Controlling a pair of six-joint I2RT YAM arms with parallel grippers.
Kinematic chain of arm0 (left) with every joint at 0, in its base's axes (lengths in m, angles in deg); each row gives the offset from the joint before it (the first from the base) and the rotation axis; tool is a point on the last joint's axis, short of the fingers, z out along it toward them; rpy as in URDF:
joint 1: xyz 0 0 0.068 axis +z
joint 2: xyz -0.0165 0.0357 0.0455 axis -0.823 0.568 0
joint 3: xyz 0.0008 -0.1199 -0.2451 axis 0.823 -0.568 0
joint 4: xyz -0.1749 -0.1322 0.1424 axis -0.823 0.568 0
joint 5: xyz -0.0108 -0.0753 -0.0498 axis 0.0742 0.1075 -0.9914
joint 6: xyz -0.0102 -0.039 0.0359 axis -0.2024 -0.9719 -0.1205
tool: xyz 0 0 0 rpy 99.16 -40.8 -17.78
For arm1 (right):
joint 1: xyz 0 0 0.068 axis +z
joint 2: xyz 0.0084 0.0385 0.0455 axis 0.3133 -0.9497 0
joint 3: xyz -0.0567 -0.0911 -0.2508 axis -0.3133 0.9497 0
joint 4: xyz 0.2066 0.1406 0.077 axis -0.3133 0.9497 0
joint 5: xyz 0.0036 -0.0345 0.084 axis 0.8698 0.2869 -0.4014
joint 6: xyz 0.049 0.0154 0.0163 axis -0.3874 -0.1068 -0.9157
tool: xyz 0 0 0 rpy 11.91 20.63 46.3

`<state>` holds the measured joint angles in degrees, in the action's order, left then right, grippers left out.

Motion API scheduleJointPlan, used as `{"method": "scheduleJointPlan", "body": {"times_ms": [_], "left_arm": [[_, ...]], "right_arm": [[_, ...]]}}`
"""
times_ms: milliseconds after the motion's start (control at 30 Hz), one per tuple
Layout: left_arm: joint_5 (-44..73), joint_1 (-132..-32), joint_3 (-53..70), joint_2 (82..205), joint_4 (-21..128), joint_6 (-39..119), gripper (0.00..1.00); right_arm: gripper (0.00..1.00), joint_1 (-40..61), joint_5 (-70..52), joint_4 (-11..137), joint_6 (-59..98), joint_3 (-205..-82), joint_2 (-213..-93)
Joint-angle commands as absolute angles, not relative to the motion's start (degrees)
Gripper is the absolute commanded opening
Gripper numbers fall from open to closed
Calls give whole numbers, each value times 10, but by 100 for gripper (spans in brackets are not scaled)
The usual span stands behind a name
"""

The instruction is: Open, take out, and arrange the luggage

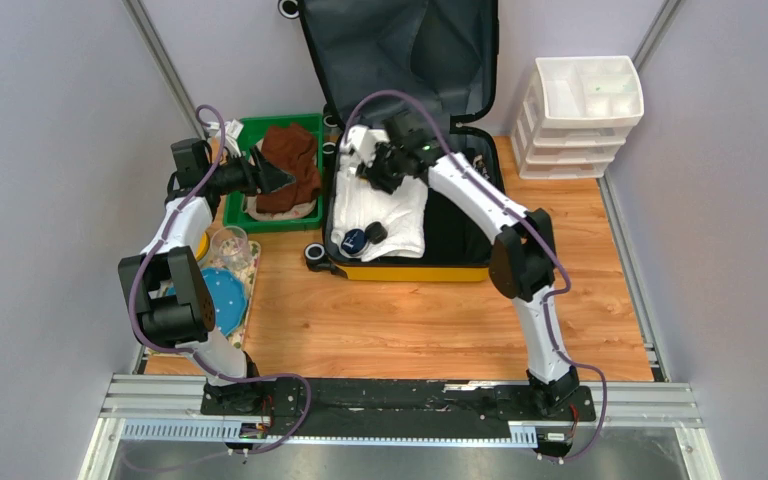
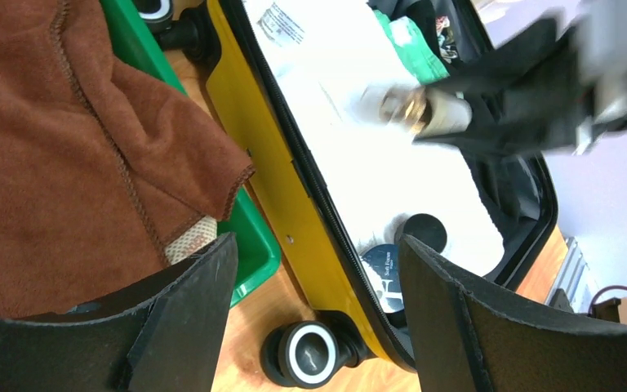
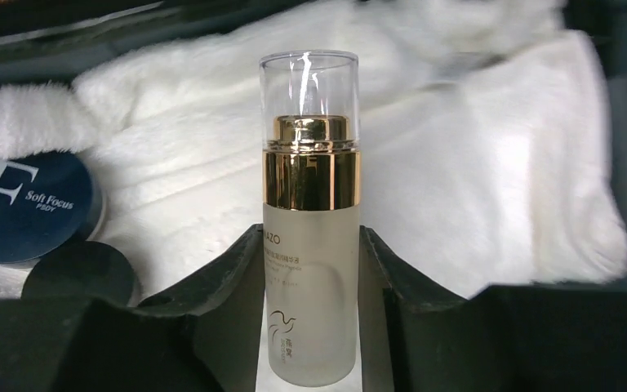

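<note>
The luggage (image 1: 410, 271) is lying open at the far middle of the table (image 1: 410, 320), its lid leaning up behind. Over the white towel (image 1: 390, 215) inside, the right gripper (image 3: 310, 245) is clasping a frosted pump bottle (image 3: 310, 163) by its lower body. The left gripper (image 2: 317, 241) is hanging, jaws spread wide, above the brown cloth (image 1: 290, 165) in the green tray (image 1: 232, 200) just beside the case.

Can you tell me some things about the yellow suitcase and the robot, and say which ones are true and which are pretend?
The suitcase is open. True.
The right hand holds a bottle. True.
The left hand grips the brown cloth. False: it is open and holds nothing.
The blue tin sits in the green tray. False: it lies on the white towel in the suitcase.
</note>
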<state>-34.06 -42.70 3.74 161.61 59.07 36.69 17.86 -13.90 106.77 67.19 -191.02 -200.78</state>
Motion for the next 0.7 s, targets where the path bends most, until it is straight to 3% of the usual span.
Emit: {"method": "scheduleJointPlan", "body": {"times_ms": [0,100,267,533,667], "left_arm": [[-361,-432,73,1623,560,351,79],[-367,-433,85,1629,560,341,79],[-373,-435,100,1633,559,337,79],[-374,-437,112,1649,560,328,79],[-374,-440,109,1653,560,328,79]], "right_arm": [[0,104,-223,914,488,-1912,-1886],[0,26,-280,795,300,-1881,-1854],[0,-99,-216,600,125,-1826,-1780],[0,-247,-26,430,160,-1754,-1757],[0,-284,-9,421,153,-1785,-1796]]}}
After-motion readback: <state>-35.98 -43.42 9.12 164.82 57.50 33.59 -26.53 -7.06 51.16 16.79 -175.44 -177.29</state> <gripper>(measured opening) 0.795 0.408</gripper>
